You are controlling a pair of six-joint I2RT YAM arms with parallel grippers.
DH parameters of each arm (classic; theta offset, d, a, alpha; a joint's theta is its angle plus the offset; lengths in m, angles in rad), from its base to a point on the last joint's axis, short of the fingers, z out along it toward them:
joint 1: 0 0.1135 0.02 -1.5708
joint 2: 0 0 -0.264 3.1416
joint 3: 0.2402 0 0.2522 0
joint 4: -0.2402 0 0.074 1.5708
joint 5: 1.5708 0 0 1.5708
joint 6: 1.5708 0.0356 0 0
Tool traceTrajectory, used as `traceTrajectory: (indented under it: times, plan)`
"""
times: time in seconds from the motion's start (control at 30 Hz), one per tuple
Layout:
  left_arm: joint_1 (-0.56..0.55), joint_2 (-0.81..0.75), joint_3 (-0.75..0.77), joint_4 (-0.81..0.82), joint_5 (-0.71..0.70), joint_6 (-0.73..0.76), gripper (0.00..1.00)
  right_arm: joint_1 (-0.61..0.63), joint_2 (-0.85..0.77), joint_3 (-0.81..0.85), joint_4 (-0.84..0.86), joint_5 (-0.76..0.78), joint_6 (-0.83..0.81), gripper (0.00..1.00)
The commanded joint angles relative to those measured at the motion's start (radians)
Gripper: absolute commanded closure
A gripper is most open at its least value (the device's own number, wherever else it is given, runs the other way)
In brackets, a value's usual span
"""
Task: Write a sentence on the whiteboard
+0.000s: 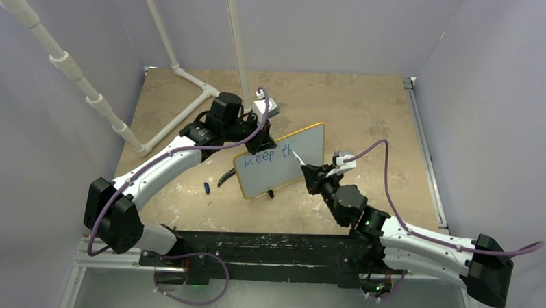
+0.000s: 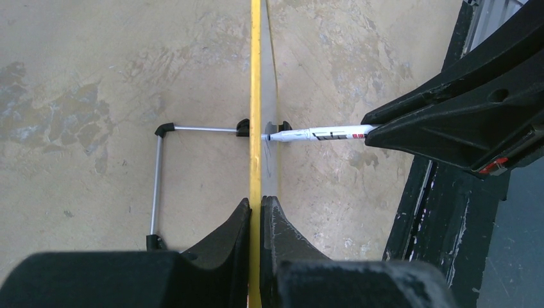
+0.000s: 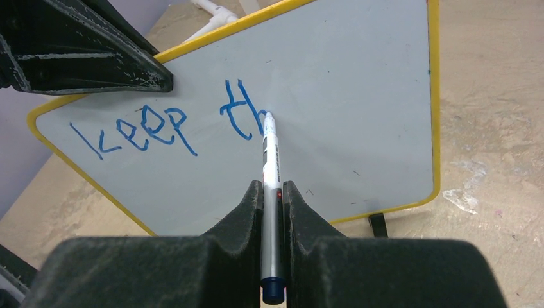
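Observation:
The whiteboard [image 1: 286, 178], white with a yellow frame, stands tilted at the table's middle. Blue lettering "keep th" [image 1: 260, 158] runs along its upper part. My left gripper [image 1: 260, 136] is shut on the board's top edge; the left wrist view shows the yellow frame [image 2: 256, 77] edge-on between my closed fingers [image 2: 260, 202]. My right gripper [image 1: 309, 170] is shut on a white marker [image 1: 296, 156]. In the right wrist view the marker [image 3: 271, 160] sits between my fingers [image 3: 272, 186], its tip touching the board [image 3: 359, 96] at the end of "th" [image 3: 240, 115].
A small blue marker cap [image 1: 206, 188] and a curved black piece [image 1: 225, 178] lie left of the board. A white pipe frame [image 1: 182, 113] crosses the back left. The board's wire stand [image 2: 157, 179] rests behind it. The black base rail [image 1: 267, 246] runs along the near edge.

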Motion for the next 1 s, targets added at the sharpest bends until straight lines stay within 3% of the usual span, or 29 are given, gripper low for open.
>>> traceTrajectory:
  times: [0.0, 0.97]
  plan:
    - [-0.007, 0.003, -0.006, 0.011, 0.051, 0.019, 1.0, -0.004, 0.008, 0.024, 0.006, 0.044, 0.008, 1.0]
    - [-0.007, 0.002, -0.005, 0.01, 0.05, 0.017, 1.0, -0.004, -0.075, -0.014, -0.085, -0.005, 0.066, 1.0]
